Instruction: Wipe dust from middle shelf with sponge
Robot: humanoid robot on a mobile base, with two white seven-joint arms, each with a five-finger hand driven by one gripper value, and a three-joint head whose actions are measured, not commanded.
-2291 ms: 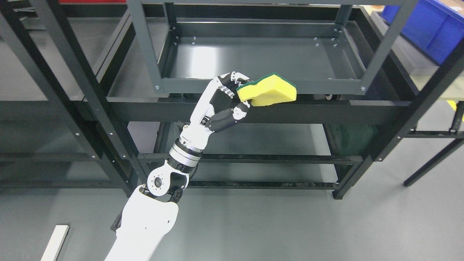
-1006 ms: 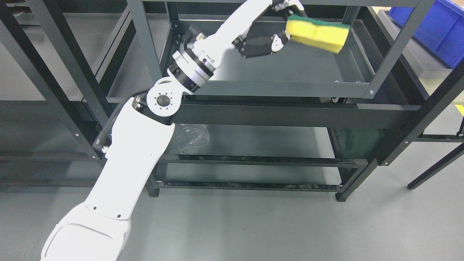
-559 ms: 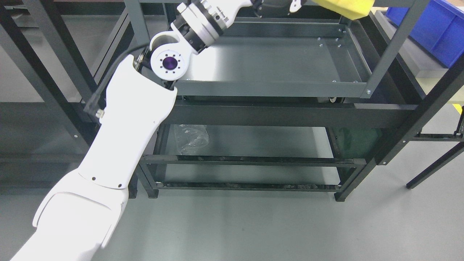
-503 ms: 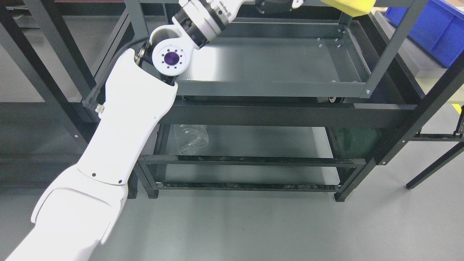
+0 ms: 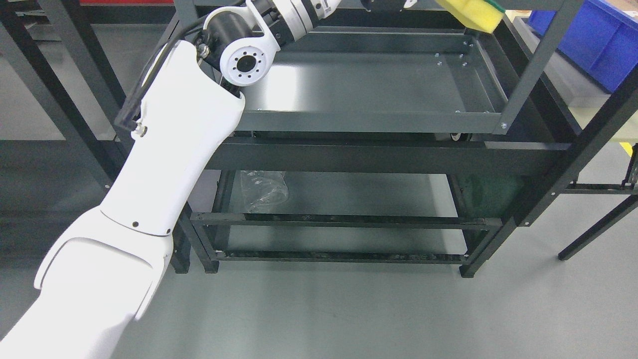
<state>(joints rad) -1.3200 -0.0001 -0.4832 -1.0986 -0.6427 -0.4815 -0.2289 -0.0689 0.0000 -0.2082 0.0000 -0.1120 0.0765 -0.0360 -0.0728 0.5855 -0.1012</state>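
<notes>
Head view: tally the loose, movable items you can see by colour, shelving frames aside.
Yellow: 1, the sponge at the top edge
Blue: 1, the bin at upper right
Clear: 1, the crumpled plastic bag on the lower shelf
Total: 3

The shelf (image 5: 359,80) lies bare between two front posts (image 5: 528,65). The left arm (image 5: 169,134) fills its left opening. A plastic wrapper (image 5: 263,189), seemingly, sits below.
</notes>
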